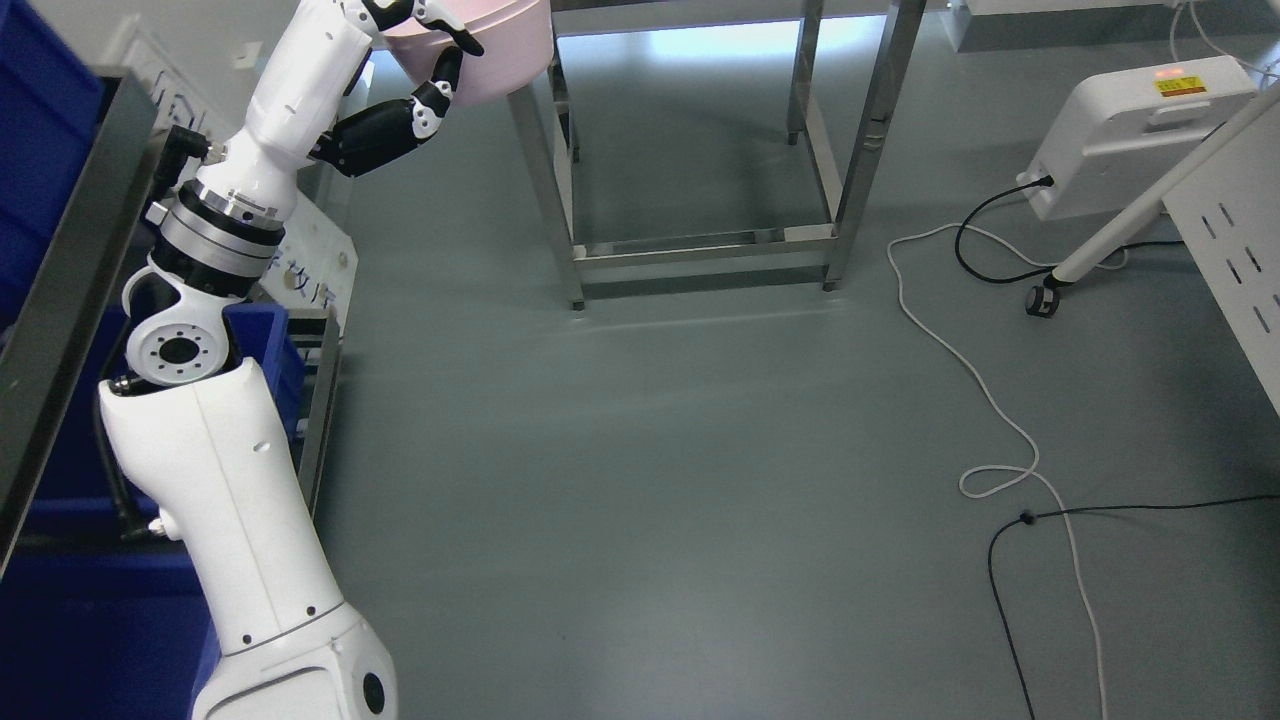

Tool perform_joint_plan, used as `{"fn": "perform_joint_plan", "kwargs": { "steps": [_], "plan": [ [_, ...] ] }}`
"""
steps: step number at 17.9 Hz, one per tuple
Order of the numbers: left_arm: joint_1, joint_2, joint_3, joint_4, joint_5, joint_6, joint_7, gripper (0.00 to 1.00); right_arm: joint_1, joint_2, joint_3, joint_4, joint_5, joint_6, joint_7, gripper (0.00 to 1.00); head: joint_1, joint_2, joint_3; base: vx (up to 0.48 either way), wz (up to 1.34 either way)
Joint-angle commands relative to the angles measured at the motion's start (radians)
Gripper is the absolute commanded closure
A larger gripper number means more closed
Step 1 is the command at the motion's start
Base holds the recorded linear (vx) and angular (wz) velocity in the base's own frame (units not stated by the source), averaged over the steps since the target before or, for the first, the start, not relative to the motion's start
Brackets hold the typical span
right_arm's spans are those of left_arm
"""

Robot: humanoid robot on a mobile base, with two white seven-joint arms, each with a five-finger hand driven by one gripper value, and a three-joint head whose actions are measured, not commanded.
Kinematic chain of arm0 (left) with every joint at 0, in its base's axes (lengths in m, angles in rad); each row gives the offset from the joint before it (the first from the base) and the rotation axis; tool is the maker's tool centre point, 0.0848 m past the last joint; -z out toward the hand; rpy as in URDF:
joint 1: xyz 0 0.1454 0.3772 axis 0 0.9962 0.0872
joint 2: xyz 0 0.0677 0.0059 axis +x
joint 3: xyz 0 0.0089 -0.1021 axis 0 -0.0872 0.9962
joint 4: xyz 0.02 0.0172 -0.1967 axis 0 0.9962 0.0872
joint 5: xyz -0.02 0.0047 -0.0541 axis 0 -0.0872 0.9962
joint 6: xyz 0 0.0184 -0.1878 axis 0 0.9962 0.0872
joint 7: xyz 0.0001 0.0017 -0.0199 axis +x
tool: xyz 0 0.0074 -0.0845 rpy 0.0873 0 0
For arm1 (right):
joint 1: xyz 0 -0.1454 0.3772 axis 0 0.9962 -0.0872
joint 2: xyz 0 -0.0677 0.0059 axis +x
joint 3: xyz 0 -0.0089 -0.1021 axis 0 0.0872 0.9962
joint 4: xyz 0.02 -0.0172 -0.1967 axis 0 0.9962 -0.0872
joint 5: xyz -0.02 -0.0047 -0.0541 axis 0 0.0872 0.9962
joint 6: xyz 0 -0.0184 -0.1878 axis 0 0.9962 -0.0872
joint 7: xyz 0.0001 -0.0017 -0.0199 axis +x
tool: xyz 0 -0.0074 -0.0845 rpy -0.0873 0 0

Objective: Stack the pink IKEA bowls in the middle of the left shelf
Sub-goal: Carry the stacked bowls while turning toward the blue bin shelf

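Your left hand (425, 60) gripped a pink bowl (500, 50) at the top edge, black fingers (440, 85) curled on its wall. The frame cut off the bowl's rim. A steel table (700, 250) stood just behind it. Blue bins (40, 150) sat left.

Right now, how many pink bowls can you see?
1. The pink bowl is at the top edge, held by the left hand beside the metal table frame. Others may be out of frame.
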Motion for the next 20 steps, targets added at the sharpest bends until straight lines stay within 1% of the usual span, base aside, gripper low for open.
{"fn": "perform_joint_plan", "kwargs": {
  "steps": [1,4,10,12,15,20],
  "plan": [
    [-0.054,0.018,0.029,-0.026,0.009,0.000,0.002,0.99,0.000,-0.017,0.000,0.000,0.000,0.000,0.004,0.00,0.0000,0.000,0.000,-0.375,0.33],
    [-0.100,0.018,-0.022,-0.026,0.001,0.000,0.003,0.99,0.000,-0.017,0.000,0.000,0.000,0.000,0.004,0.00,0.0000,0.000,0.000,-0.455,0.37],
    [-0.100,0.023,-0.011,-0.024,0.001,0.000,0.003,0.99,0.000,-0.017,0.000,0.000,0.000,0.000,0.004,0.00,0.0000,0.000,0.000,-0.335,0.61],
    [-0.119,0.038,-0.008,-0.024,0.001,0.000,0.003,0.99,0.000,-0.017,0.000,0.000,0.000,0.000,0.004,0.00,0.0000,0.000,0.000,-0.267,0.91],
    [-0.140,0.054,-0.008,-0.024,0.001,0.000,0.003,0.99,0.000,-0.017,0.000,0.000,0.000,0.000,0.004,0.00,0.0000,0.000,0.000,-0.196,1.07],
    [-0.137,0.080,-0.011,-0.024,-0.003,0.000,0.002,0.99,0.000,-0.017,0.000,0.000,0.000,0.000,0.002,0.00,0.0000,0.000,0.000,-0.114,1.07]
  ]
}}
